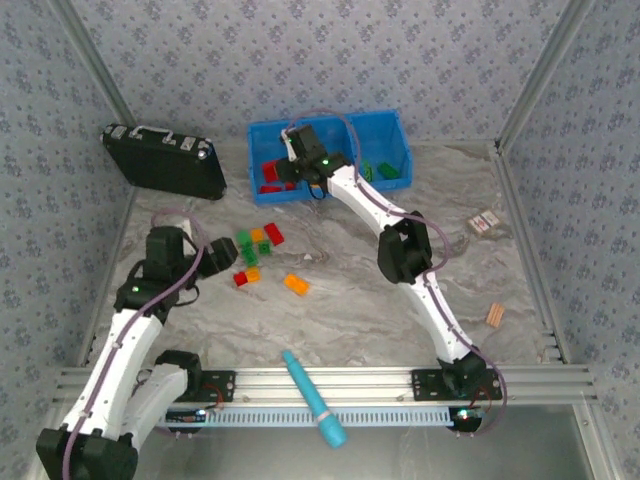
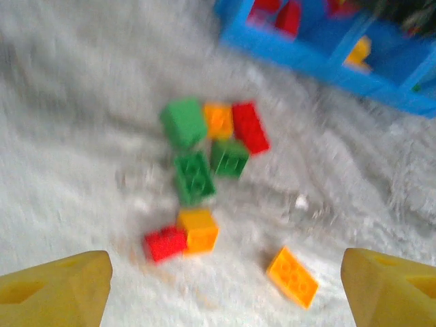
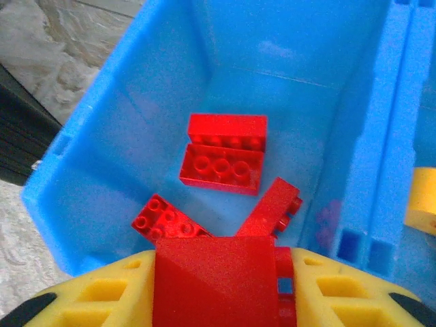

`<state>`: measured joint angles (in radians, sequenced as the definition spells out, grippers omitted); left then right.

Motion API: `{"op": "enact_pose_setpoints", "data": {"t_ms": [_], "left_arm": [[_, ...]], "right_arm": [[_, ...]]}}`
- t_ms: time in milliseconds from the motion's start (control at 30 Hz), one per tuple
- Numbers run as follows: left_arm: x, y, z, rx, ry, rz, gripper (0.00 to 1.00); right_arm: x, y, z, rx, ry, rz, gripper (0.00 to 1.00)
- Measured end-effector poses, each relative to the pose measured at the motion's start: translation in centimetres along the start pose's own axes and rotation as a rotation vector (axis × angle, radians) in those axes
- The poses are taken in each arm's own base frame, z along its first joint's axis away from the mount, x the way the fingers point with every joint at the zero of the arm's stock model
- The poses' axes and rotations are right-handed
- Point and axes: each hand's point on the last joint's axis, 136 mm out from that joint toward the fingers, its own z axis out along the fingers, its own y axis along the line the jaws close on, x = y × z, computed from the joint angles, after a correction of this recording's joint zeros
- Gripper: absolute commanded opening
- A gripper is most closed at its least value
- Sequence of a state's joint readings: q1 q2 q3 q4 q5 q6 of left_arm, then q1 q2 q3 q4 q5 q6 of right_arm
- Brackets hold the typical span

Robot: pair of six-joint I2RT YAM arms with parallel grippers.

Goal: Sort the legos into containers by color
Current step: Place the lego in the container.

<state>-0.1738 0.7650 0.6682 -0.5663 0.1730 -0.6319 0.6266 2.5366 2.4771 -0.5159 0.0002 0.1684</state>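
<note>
Right arm (image 1: 400, 250) reaches out over the blue bin (image 1: 392, 128). Its jaws sit above the left compartment, closed partway on a red brick (image 3: 214, 279) clamped between the yellow pads (image 3: 102, 300). It is held there, I judge, because this compartment takes red: several red bricks (image 3: 221, 160) already lie on its floor, one studs-up, one leaning toward the divider. The release looks like the step in hand, not yet done. An orange-yellow brick (image 3: 424, 201) shows past the divider in the middle compartment, and green bricks (image 1: 388, 170) lie in the right one. Left arm (image 1: 150, 290) is raised over the loose legos (image 2: 204, 177) on the marbled grey surface (image 1: 350, 320). Its jaws are spread wide and empty, with fingertips (image 2: 61, 289) at either lower corner of the wrist view, likely lining up the next pick. Loose legos: three green, three orange-yellow, two red. All are small, glossy, studded blocks, mostly bunched and some touching. One stray orange-yellow brick (image 2: 293, 274) lies apart, nearer the right fingertip. The left wrist view is blurred, so stud counts are unclear.
</note>
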Motion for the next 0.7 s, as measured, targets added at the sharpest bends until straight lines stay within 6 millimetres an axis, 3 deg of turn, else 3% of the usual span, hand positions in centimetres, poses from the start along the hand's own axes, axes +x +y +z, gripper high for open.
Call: {"op": "enact_pose_setpoints", "data": {"t_ms": [100, 200, 500, 700], "left_arm": [[4.0, 3.0, 1.5, -0.06, 0.086, -0.181, 0.87], [6.5, 5.1, 1.6, -0.099, 0.098, -0.335, 0.86], [7.2, 5.9, 1.4, -0.106, 0.054, -0.59, 0.86], [8.4, 6.9, 2.0, -0.141, 0.066, -0.689, 0.84]], "right_arm": [[-0.4, 0.7, 0.1, -0.048, -0.015, 0.012, 0.48], [-0.5, 0.9, 0.3, -0.071, -0.021, 0.025, 0.5], [-0.6, 1.0, 0.9, -0.097, -0.034, 0.049, 0.7], [-0.7, 1.2, 0.9, -0.108, -0.039, 0.044, 0.71]]}}
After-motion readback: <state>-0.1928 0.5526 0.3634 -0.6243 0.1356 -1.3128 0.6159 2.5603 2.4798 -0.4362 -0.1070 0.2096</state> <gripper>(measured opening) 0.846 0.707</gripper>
